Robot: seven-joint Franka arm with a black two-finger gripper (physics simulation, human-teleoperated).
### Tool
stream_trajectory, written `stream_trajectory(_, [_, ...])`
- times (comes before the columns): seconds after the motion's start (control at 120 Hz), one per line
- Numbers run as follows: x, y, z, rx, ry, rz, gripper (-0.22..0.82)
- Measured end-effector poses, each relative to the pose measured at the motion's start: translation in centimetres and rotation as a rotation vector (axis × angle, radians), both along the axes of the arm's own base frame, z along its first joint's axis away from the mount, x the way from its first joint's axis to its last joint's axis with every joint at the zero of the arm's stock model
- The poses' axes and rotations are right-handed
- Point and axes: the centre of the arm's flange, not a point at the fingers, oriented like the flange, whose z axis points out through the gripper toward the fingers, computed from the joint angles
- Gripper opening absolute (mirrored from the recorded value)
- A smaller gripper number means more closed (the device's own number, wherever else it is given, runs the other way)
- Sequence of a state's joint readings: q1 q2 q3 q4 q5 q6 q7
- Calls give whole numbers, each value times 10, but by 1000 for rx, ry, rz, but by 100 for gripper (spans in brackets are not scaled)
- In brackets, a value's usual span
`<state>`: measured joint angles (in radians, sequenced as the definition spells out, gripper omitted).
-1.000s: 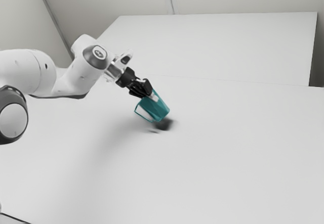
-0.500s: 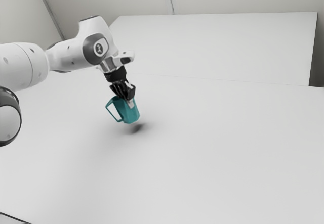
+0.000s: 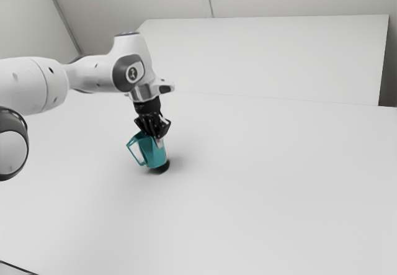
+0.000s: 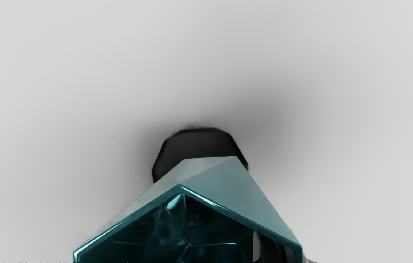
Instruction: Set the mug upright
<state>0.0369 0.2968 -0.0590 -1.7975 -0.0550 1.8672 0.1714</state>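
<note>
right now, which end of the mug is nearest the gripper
The open end: its rim is right at the gripper, while the closed base is the far end, pointing down toward the table.

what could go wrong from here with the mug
The mug leans a little, its top toward the exterior view's left, so letting go now might make it rock or tip over. The gripper holds it by the wall near its rim, so it could swivel in the grip if its base meets the table unevenly.
</note>
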Motion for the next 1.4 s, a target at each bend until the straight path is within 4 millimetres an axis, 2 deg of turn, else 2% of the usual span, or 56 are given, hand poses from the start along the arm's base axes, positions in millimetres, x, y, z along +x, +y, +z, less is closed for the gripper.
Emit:
stream_trajectory(0.367, [-4,-4,-22,39,44,93,-16])
stream_trajectory(0.6, [-7,-12,-27,46,51,134,11])
stream_trajectory(0.767, [-8,-17,-23,48,45,156,36])
stream_trajectory(0.9, [-8,-18,-9,48,21,173,47])
stream_trajectory(1.067, [-9,-18,21,48,-23,190,55])
stream_trajectory(1.4, [-2,-16,103,48,-62,210,59])
